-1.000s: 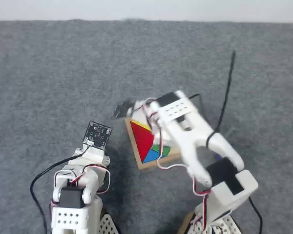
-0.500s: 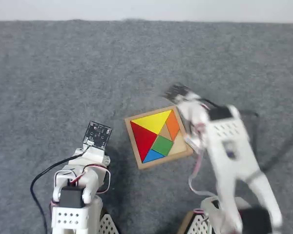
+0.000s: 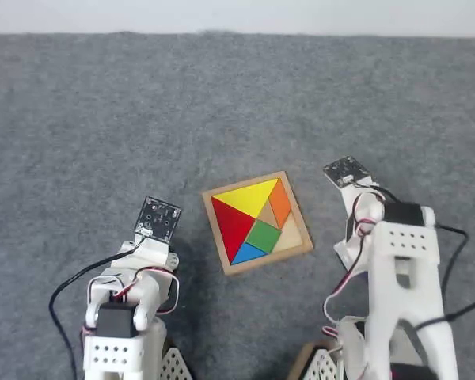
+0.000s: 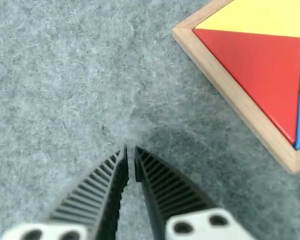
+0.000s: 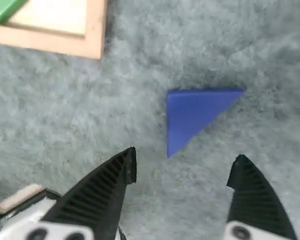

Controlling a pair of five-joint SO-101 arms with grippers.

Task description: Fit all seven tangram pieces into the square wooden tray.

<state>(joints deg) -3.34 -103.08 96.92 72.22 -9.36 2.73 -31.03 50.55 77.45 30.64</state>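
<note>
A grey felt mat [image 3: 103, 119] covers the table, with a pale wall along its far edge. Near the middle of the mat lies the square wooden tray [image 3: 271, 260], turned slightly askew. Inside it sit a yellow triangle [image 3: 245, 199], a red triangle [image 3: 231, 226], an orange piece [image 3: 279, 204], a green square [image 3: 263, 236] and a light blue triangle [image 3: 247, 253]. The corner of the tray nearest the right arm [image 3: 396, 253] shows pale wood.

A dark blue triangle [image 5: 195, 115] lies flat on the felt outside the tray, near one tray corner and not touching it. The right gripper [image 5: 185, 161] hangs over the mat with its claw spread wide. The dark blue triangle sits just ahead of the gap between the two fingers, touching neither.

The left arm [image 3: 131, 305] stands on the other side of the tray. The left gripper [image 4: 130, 151] has its claw drawn together, with only a thin slit between the ridged fingers and nothing held. It hovers over bare felt near the tray corner that holds the red and yellow triangles.
</note>
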